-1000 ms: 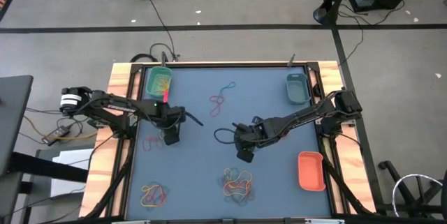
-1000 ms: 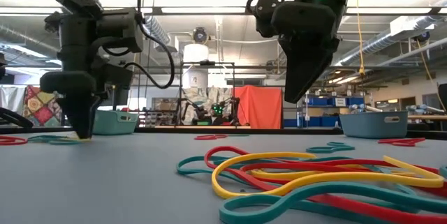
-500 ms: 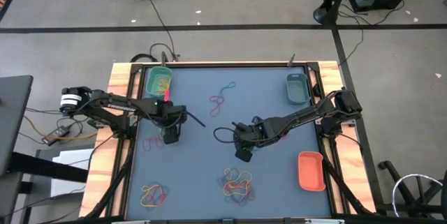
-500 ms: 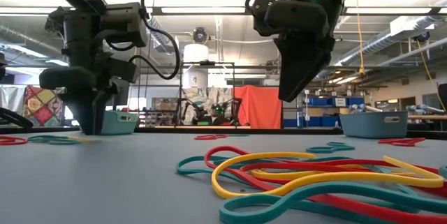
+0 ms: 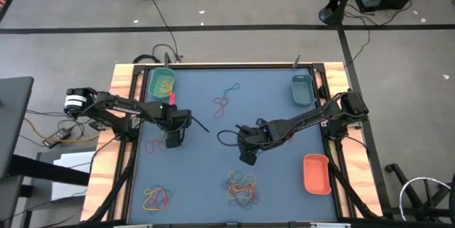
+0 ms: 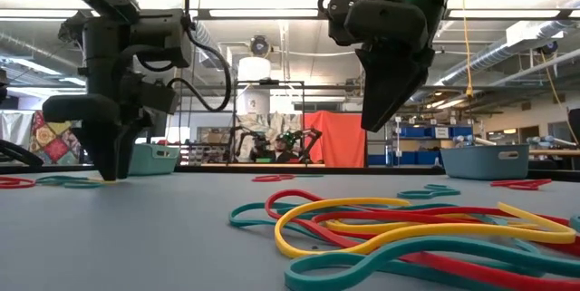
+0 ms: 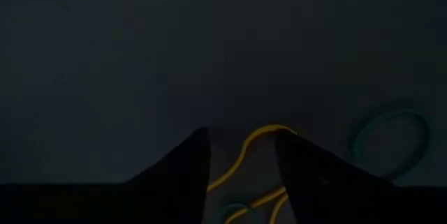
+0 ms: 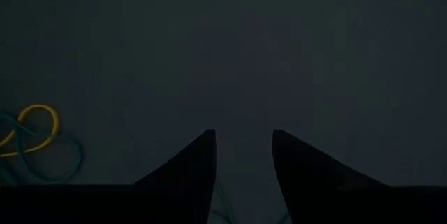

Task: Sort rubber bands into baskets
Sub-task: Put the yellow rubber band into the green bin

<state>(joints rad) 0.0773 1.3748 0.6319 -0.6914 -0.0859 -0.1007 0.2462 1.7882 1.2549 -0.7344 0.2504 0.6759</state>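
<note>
Two grippers are at work over the blue-grey table. Taking the table's centre as the dial in the overhead view, the left gripper is at about 9 o'clock, its tips down at the surface among a small scatter of rubber bands; its wrist camera shows the fingers parted, with a yellow band lying on the mat between them and not pinched, and a teal band just beside. The right gripper hangs near the centre, toward 5 o'clock, raised off the table in the level view, fingers parted and holding nothing. More bands lie in a tangle at 6 o'clock, a smaller clump at 7 o'clock, and a red and teal strand at 12 o'clock. The green basket sits in the corner at 10 o'clock with some bands inside, the teal basket at 2 o'clock, and the orange-red basket at 4 o'clock.
</note>
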